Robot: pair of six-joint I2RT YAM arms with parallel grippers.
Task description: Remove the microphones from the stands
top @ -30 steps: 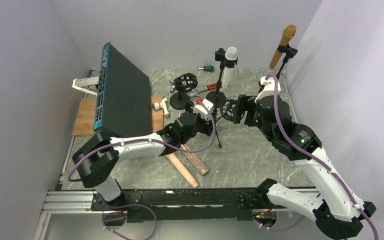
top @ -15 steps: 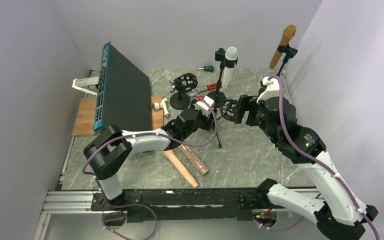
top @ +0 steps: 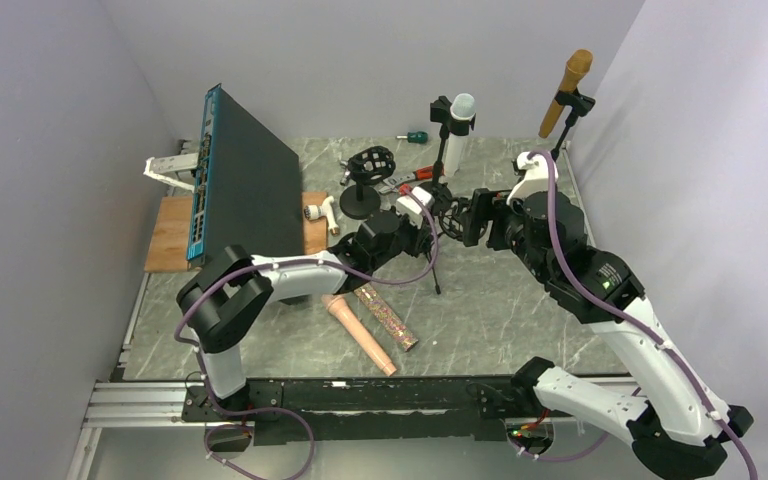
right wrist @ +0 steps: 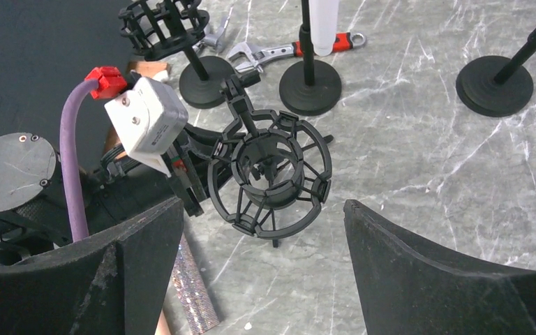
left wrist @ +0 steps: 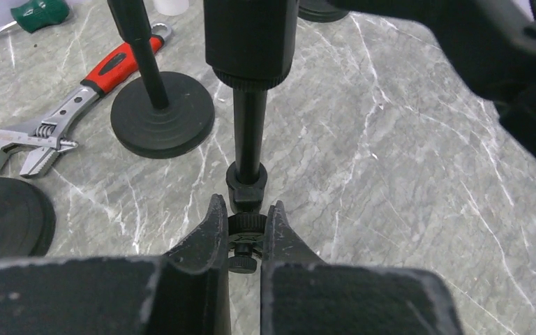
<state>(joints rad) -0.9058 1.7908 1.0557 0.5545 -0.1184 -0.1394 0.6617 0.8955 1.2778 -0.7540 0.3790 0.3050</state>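
Observation:
A black stand carries a spider shock mount (right wrist: 271, 173) whose inner ring looks empty from the right wrist. My left gripper (left wrist: 246, 209) is shut on the small knurled knob (left wrist: 246, 227) at the joint under that mount, on the stand's rod (left wrist: 250, 132). My right gripper (right wrist: 262, 209) stands open, with the mount just ahead of its fingertips; from above it (top: 470, 218) faces the left gripper (top: 428, 225). A white microphone (top: 459, 125) sits clipped in a rear stand. At the far right, a gold microphone (top: 567, 92) sits in another.
A pink microphone (top: 362, 336) and a glittery one (top: 388, 318) lie on the marble table. A tilted network switch (top: 240, 190) stands left over a wooden board (top: 172, 232). A second shock mount (top: 368, 168), red-handled wrench (left wrist: 77, 105) and green screwdriver (top: 416, 136) sit behind.
My left gripper has reached forward to the stand's joint and closed on its knob. The right gripper has held its place by the shock mount and stays open.

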